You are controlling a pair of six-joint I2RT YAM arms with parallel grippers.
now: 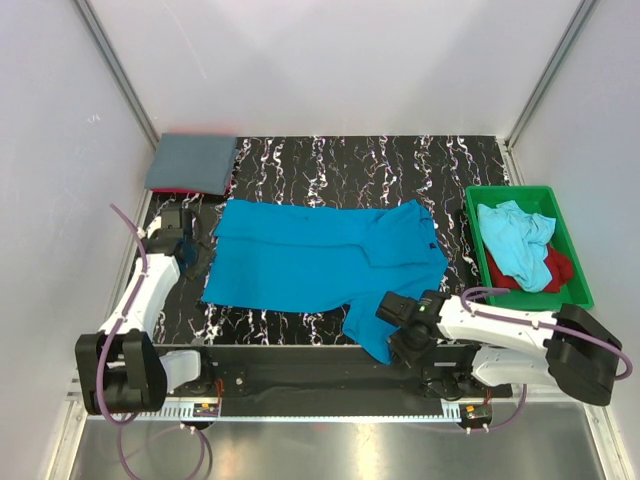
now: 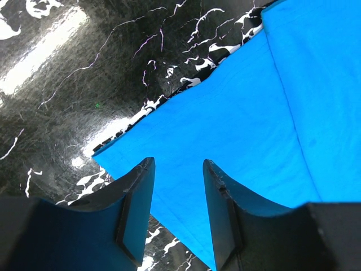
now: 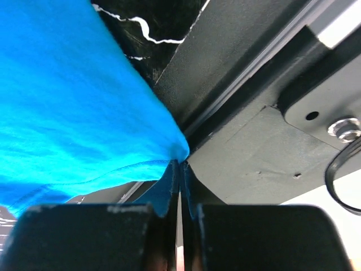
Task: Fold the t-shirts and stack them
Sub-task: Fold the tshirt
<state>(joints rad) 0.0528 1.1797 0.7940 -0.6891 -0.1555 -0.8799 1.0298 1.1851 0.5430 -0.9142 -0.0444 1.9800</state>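
A bright turquoise t-shirt (image 1: 300,262) lies spread on a black marbled table (image 1: 400,160). The right gripper (image 3: 180,167) is clenched on its near right corner at the table's front edge. The left gripper (image 2: 177,164) hangs released, jaws apart, over the shirt's left edge. A folded grey-blue t-shirt (image 1: 190,162) sits at the far left corner

Robot lab cell (white panels (image 1: 330,60), aluminium frame (image 1: 118,72)).

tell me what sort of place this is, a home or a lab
Most likely a robot lab test cell: plain white panel walls enclose a marbled black table, with a turquoise t-shirt laid out and a green tray beside it.
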